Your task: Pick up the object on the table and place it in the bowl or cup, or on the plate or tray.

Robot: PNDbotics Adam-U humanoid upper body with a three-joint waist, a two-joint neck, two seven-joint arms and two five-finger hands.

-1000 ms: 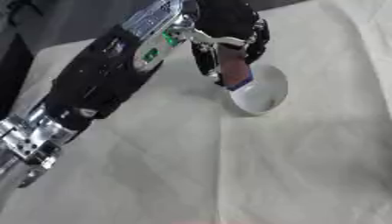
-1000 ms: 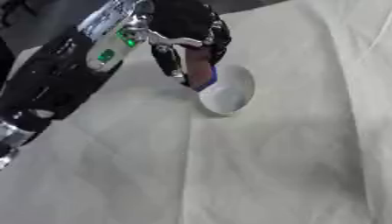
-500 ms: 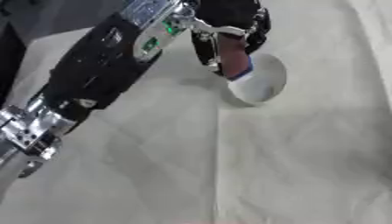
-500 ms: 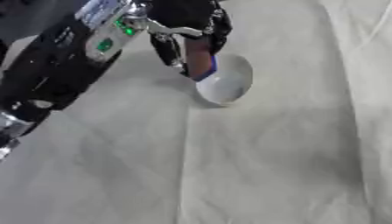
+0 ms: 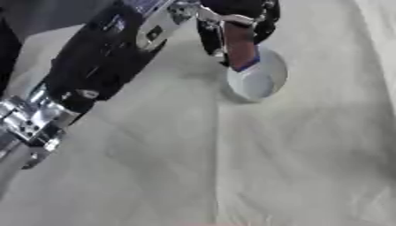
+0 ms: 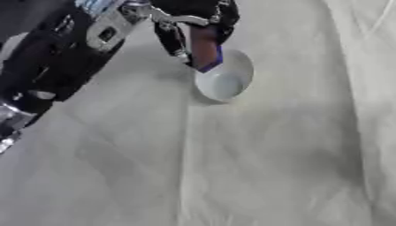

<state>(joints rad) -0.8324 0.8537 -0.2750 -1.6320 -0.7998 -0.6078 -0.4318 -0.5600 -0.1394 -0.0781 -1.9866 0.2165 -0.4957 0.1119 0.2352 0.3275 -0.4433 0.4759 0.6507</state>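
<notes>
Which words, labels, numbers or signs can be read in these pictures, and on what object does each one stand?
None can be read.
Left arm: small pale marks on its black casing, too blurred to read.
Object held in the left hand over the white bowl: brownish with a blue band at its lower end; no legible lettering.

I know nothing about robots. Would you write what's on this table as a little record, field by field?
Surface: pale creased cloth
Container: small white round bowl
Held item: slim reddish-brown object with a blue and white lower end
Holder: left robot hand, fingers curled round the item
Item position: lower end over the bowl's far rim
Right robot hand: not visible
</notes>
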